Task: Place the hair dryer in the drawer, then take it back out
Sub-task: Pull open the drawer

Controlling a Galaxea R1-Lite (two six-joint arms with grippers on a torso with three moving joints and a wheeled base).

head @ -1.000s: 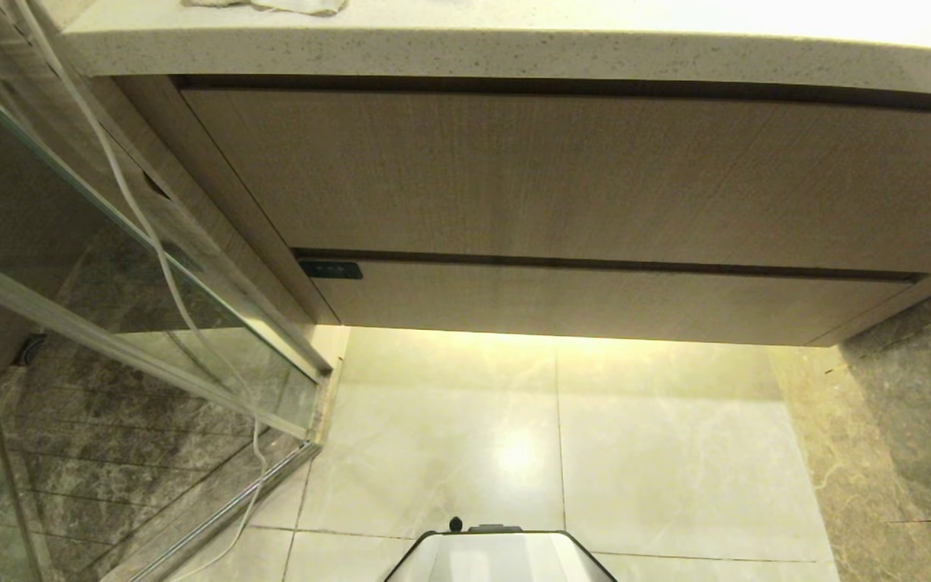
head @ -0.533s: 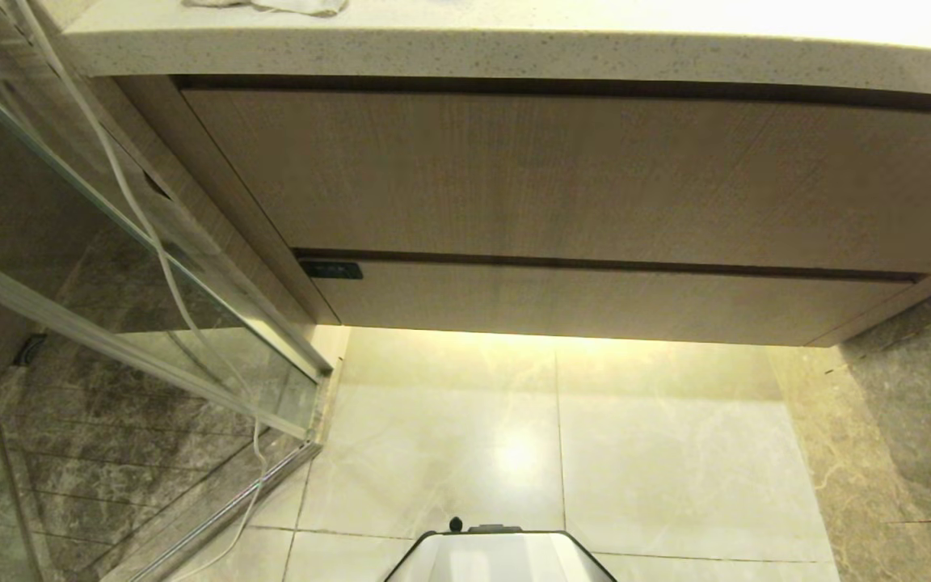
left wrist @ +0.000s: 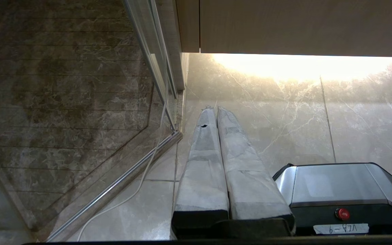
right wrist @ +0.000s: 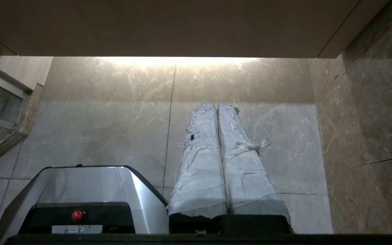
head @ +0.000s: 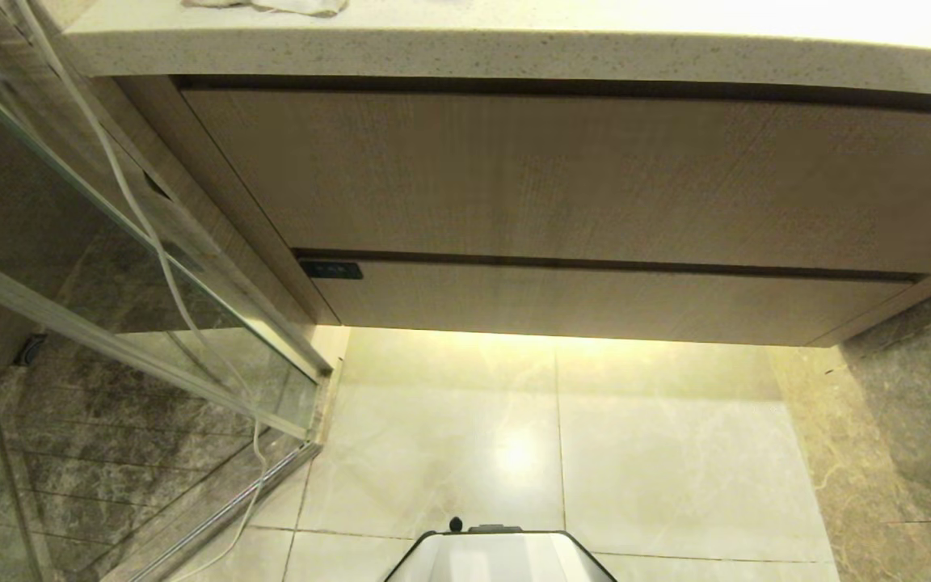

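Both grippers, left and right, hang parked, fingers closed on nothing; drawer shut, dryer unseen; handleless front risks fingers slipping off on the pull.

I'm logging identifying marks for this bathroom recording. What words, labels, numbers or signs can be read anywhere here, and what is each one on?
"VLA-9", handwritten, seen upside down: white paper label on the black front of the robot's silver base, below its red button.
Small dark rectangular plate at the narrow beige wood-grain drawer front's left end: markings too small to read.
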